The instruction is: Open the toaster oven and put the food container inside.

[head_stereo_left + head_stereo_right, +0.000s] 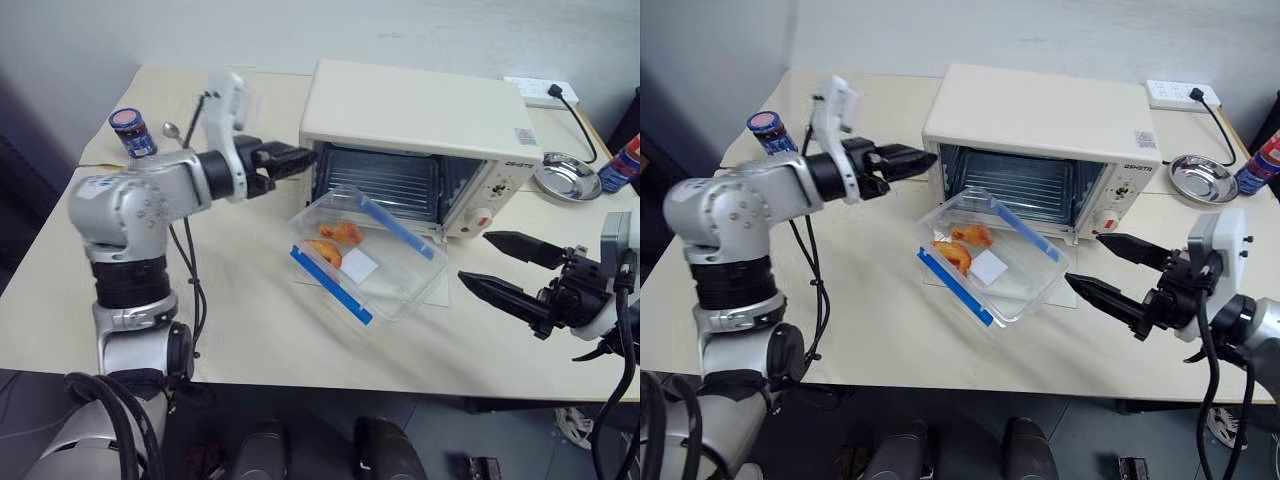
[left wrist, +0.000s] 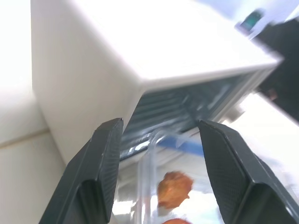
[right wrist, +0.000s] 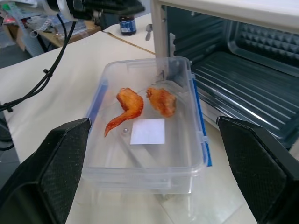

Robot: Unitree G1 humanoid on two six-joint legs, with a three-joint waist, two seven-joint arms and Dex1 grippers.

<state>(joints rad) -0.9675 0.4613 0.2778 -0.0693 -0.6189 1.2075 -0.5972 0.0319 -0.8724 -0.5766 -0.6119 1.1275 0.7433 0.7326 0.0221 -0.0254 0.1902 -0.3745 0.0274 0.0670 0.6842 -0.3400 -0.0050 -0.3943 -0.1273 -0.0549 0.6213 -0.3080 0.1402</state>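
Jaws of the left gripper [image 1: 300,157] stand apart on nothing, level at the top left corner of the toaster oven [image 1: 415,115]; jaws of the right gripper [image 1: 497,265] are spread wide and empty too, pointing toward the one food container [image 1: 368,255] from its 4 o'clock side.

That container lies on the glass door, which is dropped flat on the worktop [image 1: 250,330] in front of the oven's open mouth. Its long axis runs from about 10 o'clock to 4 o'clock, one corner reaching the oven's mouth. Two blue clip strips line its long sides, and two orange-brown food pieces [image 3: 142,105] and one white square lie inside.

At the oven's 9 o'clock stand one blue-lidded jar [image 1: 132,132] and one spoon [image 1: 172,130]; at 3 o'clock sits one metal dish [image 1: 566,177].
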